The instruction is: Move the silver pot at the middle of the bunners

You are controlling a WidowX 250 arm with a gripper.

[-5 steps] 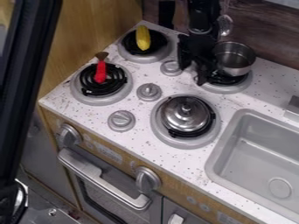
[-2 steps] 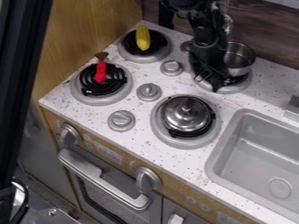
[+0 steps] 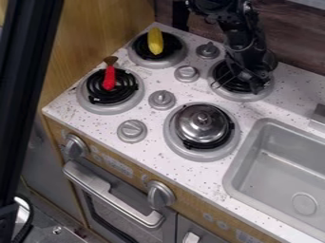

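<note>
Camera view: nearest, on the front of the toy kitchen, are one oven handle (image 3: 113,194) and two front knobs (image 3: 160,193), one left of the handle's near end and one above its right part; one small white handle (image 3: 190,238) sits at the bottom edge. One black post (image 3: 28,95) stands along the left side. Behind the front runs the white speckled tabletop (image 3: 203,178), with one grey sink (image 3: 234,171) let into it on the right and one round drain (image 3: 304,203) in the sink's floor. There are four burners and four small knobs on top, the knobs in a slanting row, the nearest knob (image 3: 132,131) at the left and the farthest (image 3: 207,50) near the back. The near burner (image 3: 202,155) bears one silver lid (image 3: 203,127), its grip upward. Farther back, at the left, one brush (image 3: 109,78) lies on the left burner (image 3: 87,101), red handle over the coil and bristles pointing to the back. The far right burner (image 3: 240,96) is under the one black arm (image 3: 238,28), which comes in from the top edge; its pincer (image 3: 256,86) hangs over this burner's right part. I cannot tell whether the pincer is released, clenched or grasping. The one pot (image 3: 273,60) is at this burner too, almost wholly hidden behind the arm. On the far left burner (image 3: 141,60) lies one yellow corn (image 3: 155,41). A dark wood wall (image 3: 292,38) closes the back.
</note>
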